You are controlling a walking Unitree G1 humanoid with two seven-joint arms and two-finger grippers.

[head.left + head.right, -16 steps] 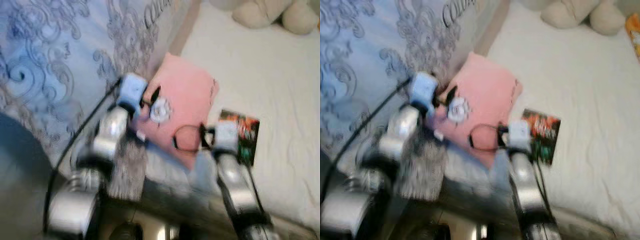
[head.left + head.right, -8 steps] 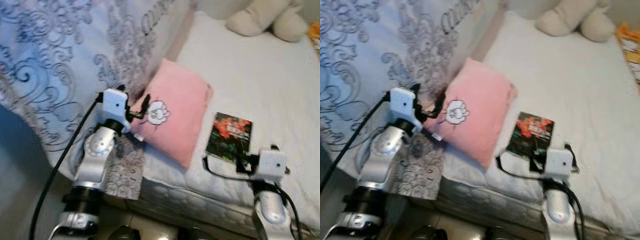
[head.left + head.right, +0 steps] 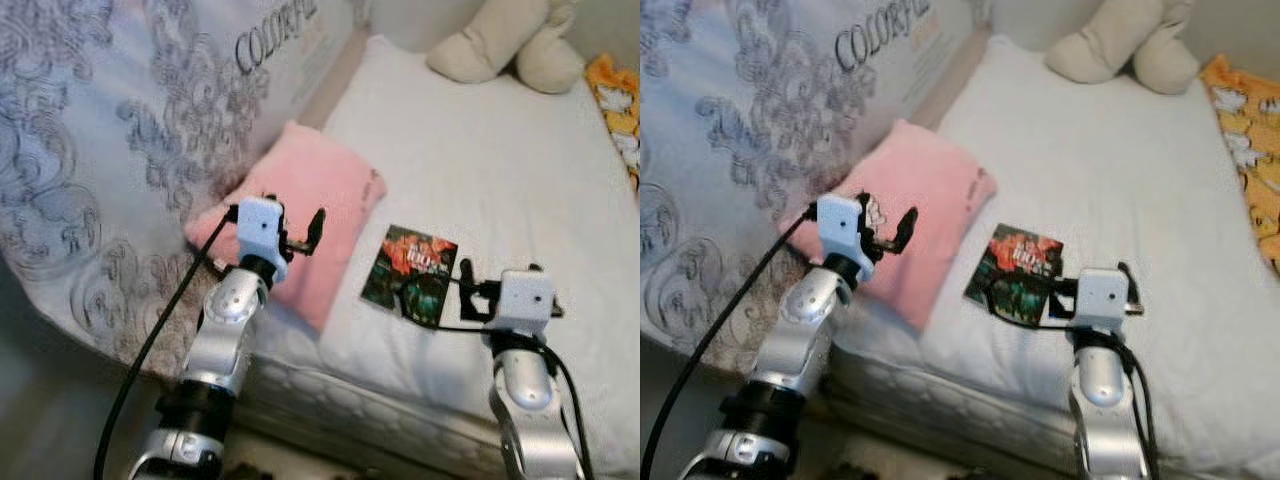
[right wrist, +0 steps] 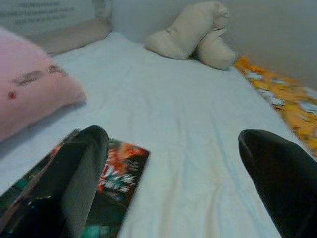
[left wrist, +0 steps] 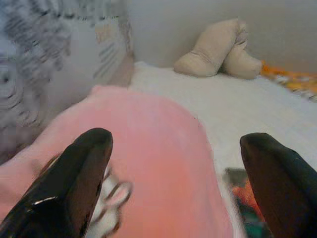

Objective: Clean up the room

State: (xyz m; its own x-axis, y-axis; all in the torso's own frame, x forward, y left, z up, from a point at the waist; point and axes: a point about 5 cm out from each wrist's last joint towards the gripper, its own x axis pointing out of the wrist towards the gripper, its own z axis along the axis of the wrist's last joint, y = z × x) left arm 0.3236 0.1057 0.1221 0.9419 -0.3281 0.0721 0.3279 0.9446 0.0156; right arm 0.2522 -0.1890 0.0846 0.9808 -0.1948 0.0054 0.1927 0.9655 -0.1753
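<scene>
A patterned grey-white cloth cover with swirl print and lettering is seen stretched over the upright headboard at the left of the bed, soft and thick; just beside it a pink pillow (image 3: 320, 190) lies tilted at the mattress edge, plush, roughly square, with a small white motif partly hidden by the left gripper (image 3: 300, 232); the left gripper is held just over the pillow's near corner, fingers spread apart, nothing clamped, pillow seen between the fingers in the left wrist view; next a book (image 3: 410, 262) with a glossy dark cover in red and green lies flat on the white sheet (image 3: 480, 150), near the pillow but not touching it; the right gripper (image 3: 466, 283) is held at the book's near right edge, fingers apart and empty, contact with the cover cannot be told; the sheet is smooth, lightly wrinkled; a beige plush toy (image 3: 500, 45) rests at the far end by the wall, rounded and soft; an orange printed cloth (image 3: 618, 110) is seen at the far right edge; step judged as approach to the loose items on the bed, no grasp made yet; next move likely is to the right, towards the orange printed cloth, with pillow and book left where they lie; the flat book may slide on the sheet.
</scene>
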